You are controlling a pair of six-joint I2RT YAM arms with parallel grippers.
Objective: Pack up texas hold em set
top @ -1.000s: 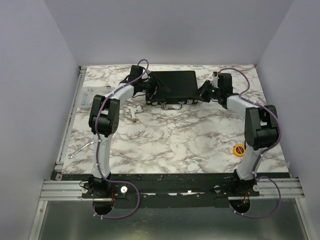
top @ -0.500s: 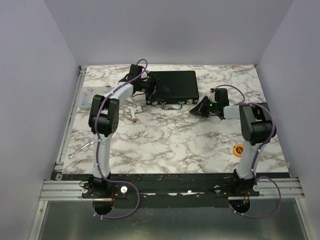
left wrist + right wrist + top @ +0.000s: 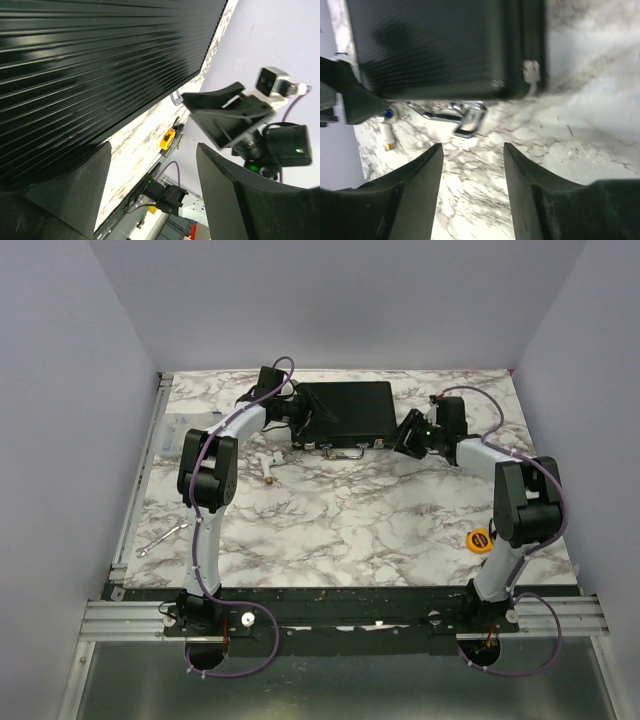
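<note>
The texas hold em set is a black briefcase [image 3: 350, 403] lying shut at the back of the marble table; its chips, cards and discs are hidden. Its ribbed lid [image 3: 90, 65] fills the upper left of the left wrist view. The silver handle [image 3: 457, 114] and a latch [image 3: 532, 70] face the front. My left gripper [image 3: 300, 421] is open at the case's left front corner, one finger [image 3: 65, 192] against the case, the other [image 3: 235, 200] free. My right gripper [image 3: 404, 435] hovers open by the right front corner. Nothing but marble shows between its fingers [image 3: 547, 200].
A yellow-and-black tape measure [image 3: 481, 538] lies near the right arm's base and also shows as tape measure [image 3: 167, 139]. A small white plastic object [image 3: 268, 462] lies left of the case, and a thin silver tool [image 3: 165, 538] lies at the left edge.
The right gripper was shut by the case; it pulled back toward the front, then returned to the right front corner and opened. The left arm and case stayed put.
</note>
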